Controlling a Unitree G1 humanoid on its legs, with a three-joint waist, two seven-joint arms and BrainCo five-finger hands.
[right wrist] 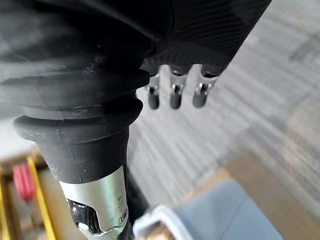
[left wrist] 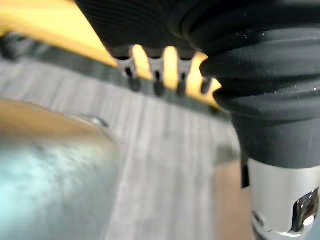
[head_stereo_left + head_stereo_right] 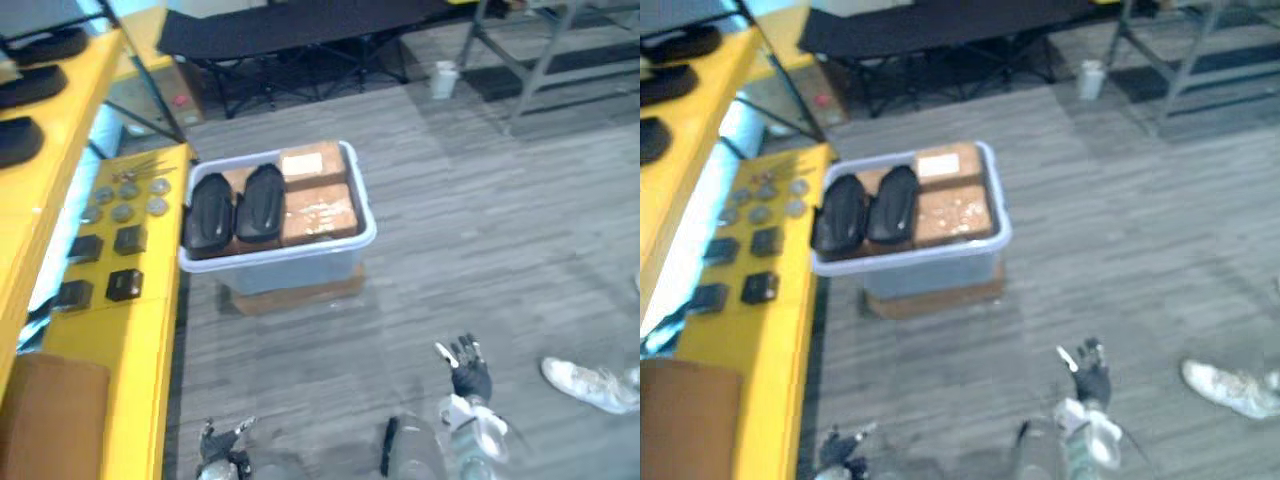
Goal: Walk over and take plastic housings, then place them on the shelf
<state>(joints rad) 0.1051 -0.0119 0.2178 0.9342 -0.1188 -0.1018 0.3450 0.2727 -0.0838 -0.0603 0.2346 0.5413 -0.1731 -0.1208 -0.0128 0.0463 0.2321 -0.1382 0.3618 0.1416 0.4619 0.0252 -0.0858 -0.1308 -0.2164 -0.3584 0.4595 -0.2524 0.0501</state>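
Two black plastic housings (image 3: 260, 203) lie side by side in the left half of a pale, translucent bin (image 3: 300, 262), touching each other and resting on top of brown boxes (image 3: 318, 212) that fill the rest of it. The bin stands on a flat cardboard slab (image 3: 300, 294) on the grey striped floor (image 3: 480, 230), with its left rim just beside the edge of the yellow shelf (image 3: 150, 340). The right hand (image 3: 468, 375) hangs low, well short of the bin, with its fingers (image 1: 172, 95) straight, slightly apart and holding nothing. The left hand (image 3: 222, 443) is lower, near the shelf's edge; its fingers (image 2: 158, 80) are also straight and empty. On the shelf's lower board sit small dark blocks (image 3: 124, 285) and round discs (image 3: 122, 212). Bare floor lies between both hands and the bin, and more stretches to the right of it. A person's white shoe (image 3: 590, 385) rests near the right hand, and a black folding cot (image 3: 290, 30) stands beyond the bin.
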